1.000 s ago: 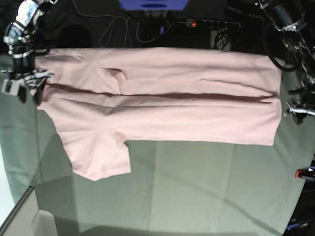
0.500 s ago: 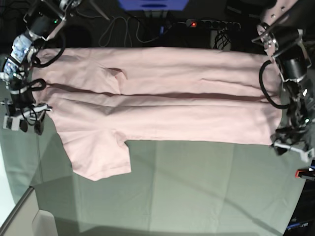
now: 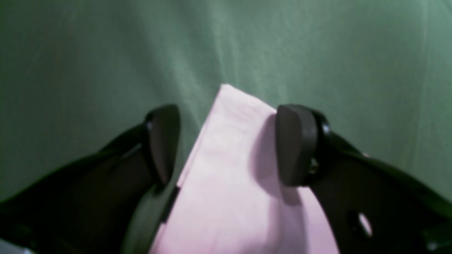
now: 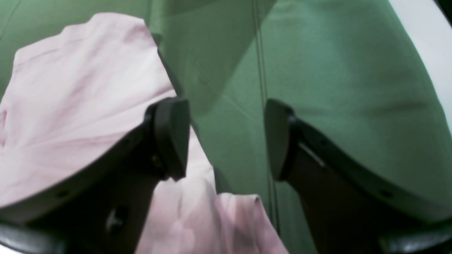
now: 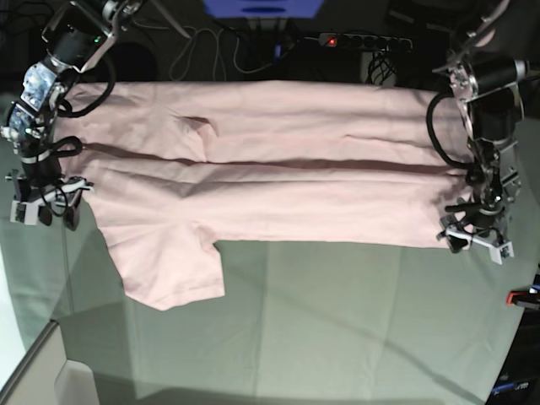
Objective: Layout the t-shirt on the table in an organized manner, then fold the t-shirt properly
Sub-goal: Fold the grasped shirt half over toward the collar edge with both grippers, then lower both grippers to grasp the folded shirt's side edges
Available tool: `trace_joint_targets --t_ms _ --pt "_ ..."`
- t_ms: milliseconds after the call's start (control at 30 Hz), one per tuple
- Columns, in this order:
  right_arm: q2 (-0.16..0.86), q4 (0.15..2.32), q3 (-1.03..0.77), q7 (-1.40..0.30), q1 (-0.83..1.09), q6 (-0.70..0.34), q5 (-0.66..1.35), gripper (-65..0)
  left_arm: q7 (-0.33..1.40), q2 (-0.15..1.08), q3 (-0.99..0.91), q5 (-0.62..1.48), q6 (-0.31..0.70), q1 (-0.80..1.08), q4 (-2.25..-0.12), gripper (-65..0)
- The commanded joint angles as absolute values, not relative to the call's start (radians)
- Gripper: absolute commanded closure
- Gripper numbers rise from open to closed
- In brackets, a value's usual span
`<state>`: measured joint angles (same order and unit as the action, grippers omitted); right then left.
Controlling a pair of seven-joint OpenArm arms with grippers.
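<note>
The pale pink t-shirt (image 5: 278,186) lies spread across the table (image 5: 337,321), its far part folded over the middle, one sleeve (image 5: 169,270) pointing toward me; no lettering shows. My left gripper (image 5: 472,239) is open at the shirt's near right corner; in the left wrist view its jaws (image 3: 227,144) straddle that pink corner (image 3: 229,183) without pinching it. My right gripper (image 5: 46,215) is open at the shirt's left edge; in the right wrist view (image 4: 226,137) one finger (image 4: 171,137) hangs over the shirt (image 4: 77,98), and the gap is over green cloth.
A power strip with a red light (image 5: 363,40) and cables lie beyond the far edge. A red clamp (image 5: 523,297) sits at the right edge. The table's pale near left corner (image 5: 34,371) shows.
Both grippers have moved from the shirt's far side toward its near edge. In the last half second the left gripper has shifted inward onto the near right corner; the right barely moved.
</note>
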<state>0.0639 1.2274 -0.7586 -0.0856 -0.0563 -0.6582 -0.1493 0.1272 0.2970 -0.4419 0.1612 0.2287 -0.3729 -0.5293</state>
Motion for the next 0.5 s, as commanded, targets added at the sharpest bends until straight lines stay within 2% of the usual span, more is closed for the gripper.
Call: trace_joint_targets --t_ms 0,100,233,300,467 --pt "0.077 1.241 -0.759 -0.058 -0.073 -0.664 -0.131 -34.0 0.122 0.311 -0.44 0.163 0.228 -0.39 -0.524 -41.2" --pt "0.079 1.239 -0.757 -0.059 -0.096 -0.664 -0.133 -34.0 0.116 0.318 -0.44 0.163 0.229 -0.394 -0.519 -37.9" --pt "0.107 1.175 -0.722 -0.059 -0.128 -0.661 -0.134 -34.0 0.116 0.321 -0.44 0.163 0.231 -0.418 -0.51 -23.6" --pt "0.127 1.133 -0.693 -0.059 -0.137 -0.659 -0.134 -34.0 0.116 0.323 -0.44 0.163 0.231 -0.432 -0.509 -18.9" --pt "0.154 1.07 -0.68 -0.059 -0.179 -0.657 -0.134 -34.2 0.119 0.323 -0.438 0.162 0.232 -0.435 -0.509 -12.6"
